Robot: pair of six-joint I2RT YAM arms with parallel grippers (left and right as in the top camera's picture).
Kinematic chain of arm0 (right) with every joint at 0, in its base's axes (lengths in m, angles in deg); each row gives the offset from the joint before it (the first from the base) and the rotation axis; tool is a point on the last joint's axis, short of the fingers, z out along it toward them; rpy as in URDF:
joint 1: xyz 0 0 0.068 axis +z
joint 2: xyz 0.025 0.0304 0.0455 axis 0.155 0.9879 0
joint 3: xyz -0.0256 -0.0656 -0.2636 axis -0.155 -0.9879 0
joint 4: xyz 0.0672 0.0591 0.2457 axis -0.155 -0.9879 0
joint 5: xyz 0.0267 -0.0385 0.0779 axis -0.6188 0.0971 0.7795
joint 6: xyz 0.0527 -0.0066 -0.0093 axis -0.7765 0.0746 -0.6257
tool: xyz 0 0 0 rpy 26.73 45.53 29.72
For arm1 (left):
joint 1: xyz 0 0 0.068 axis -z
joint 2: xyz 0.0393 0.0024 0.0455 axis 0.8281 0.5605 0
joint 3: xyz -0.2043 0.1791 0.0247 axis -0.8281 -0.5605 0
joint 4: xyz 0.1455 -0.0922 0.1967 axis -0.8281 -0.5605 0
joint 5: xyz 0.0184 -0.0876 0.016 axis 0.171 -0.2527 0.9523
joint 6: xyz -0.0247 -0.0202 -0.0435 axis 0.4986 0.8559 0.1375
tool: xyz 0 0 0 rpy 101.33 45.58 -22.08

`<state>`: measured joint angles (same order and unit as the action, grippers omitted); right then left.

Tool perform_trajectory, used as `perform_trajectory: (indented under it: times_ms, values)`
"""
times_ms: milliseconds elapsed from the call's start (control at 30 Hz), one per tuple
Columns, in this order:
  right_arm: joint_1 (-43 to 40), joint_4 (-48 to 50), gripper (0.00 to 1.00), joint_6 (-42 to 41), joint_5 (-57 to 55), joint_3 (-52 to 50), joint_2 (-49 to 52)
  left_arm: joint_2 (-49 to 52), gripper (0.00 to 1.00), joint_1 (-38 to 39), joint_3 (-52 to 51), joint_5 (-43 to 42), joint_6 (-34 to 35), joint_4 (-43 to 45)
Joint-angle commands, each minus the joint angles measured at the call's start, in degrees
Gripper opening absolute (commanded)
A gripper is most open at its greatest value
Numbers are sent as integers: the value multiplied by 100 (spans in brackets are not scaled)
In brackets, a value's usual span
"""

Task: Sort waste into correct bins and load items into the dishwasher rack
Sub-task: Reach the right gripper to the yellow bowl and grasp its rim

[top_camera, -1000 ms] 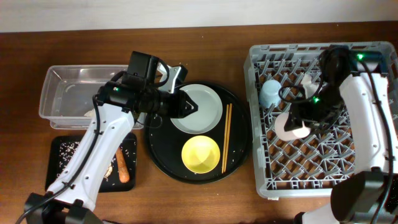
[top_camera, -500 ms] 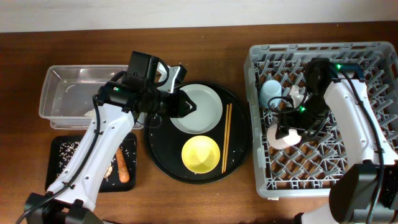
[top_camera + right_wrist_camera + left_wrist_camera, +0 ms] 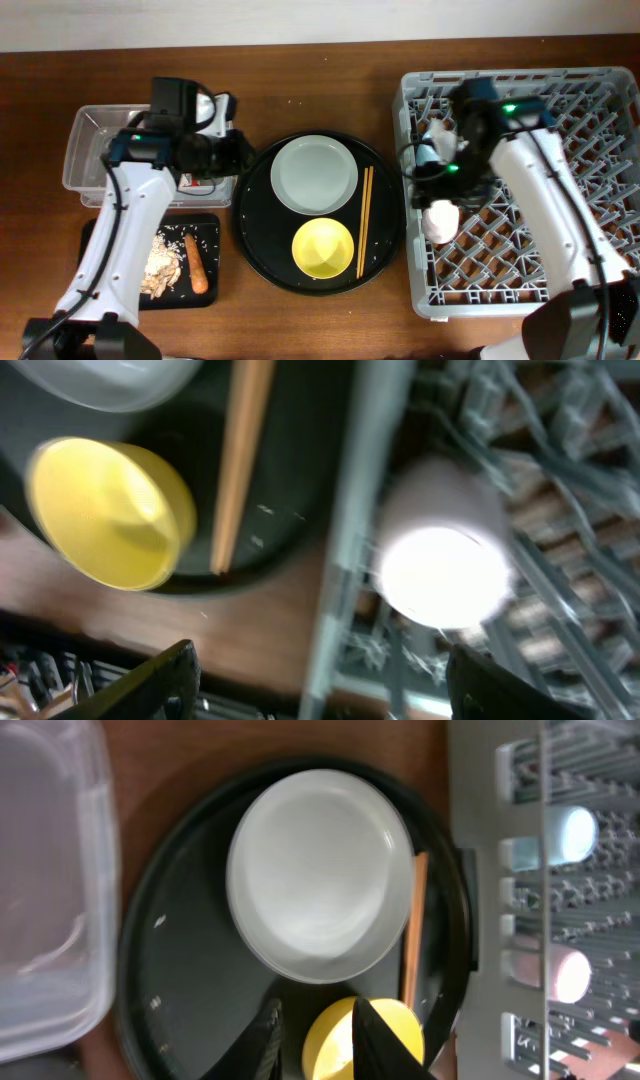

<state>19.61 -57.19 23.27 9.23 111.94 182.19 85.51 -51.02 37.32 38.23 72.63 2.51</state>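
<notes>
Logged by me as done: blue cup (image 3: 432, 150) and pink cup (image 3: 438, 222) in the rack (image 3: 500, 78); carrot (image 3: 199, 262) and scraps (image 3: 160, 265) in the small black tray (image 3: 95, 240).

Outstanding, I judge: plate (image 3: 315, 175), yellow bowl (image 3: 323, 248) and chopsticks (image 3: 364, 220) on the round tray (image 3: 385, 215).

Left gripper (image 3: 318, 1040): jaws slightly parted, holding nothing.

Right gripper (image 3: 325, 690): jaws spread wide, holding nothing.

1. A pale round plate (image 3: 318, 875) lies on a round black tray (image 3: 170, 995), with wooden chopsticks (image 3: 412, 935) just beside it.
2. The left gripper (image 3: 314, 1042), its fingers slightly parted, frames a yellow bowl (image 3: 330, 1032).
3. A clear tub (image 3: 50, 870) sits at the left. At the right, a grey rack (image 3: 500, 820) holds a blue cup (image 3: 575, 833) and a pink cup (image 3: 560, 972).
</notes>
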Motion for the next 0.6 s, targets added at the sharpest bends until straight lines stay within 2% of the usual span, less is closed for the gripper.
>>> perform_trajectory:
  times_ms: [0,33,67,133,167,200,267,367,467,567]
  values:
    - [787,424,78,-721,22,90,-116,7,23,-201,20,382,-98,-284]
    - [1056,520,83,-754,31,90,-114,7,23,-205,20,699,-96,-378]
    - [1318,533,98,-772,52,90,-114,7,22,-205,20,931,-96,-468]
    - [1738,564,98,-833,411,55,-114,7,23,-205,20,1261,-98,-568]
    - [1967,632,91,-837,546,33,-107,7,23,-205,20,1335,-96,-588]
    - [2221,730,76,-927,544,31,-72,7,23,-205,17,1342,-96,-588]
    - [2704,979,56,-1104,468,31,94,7,23,-205,17,1403,-96,-586]
    - [3314,1093,54,-1438,-192,28,527,7,23,-205,17,1821,-96,-610]
    - [3464,1147,53,-1694,-1067,28,898,7,23,-205,17,1814,-94,-651]
    - [3244,1130,53,-1687,-852,28,1012,7,24,-164,15,1766,-94,-656]
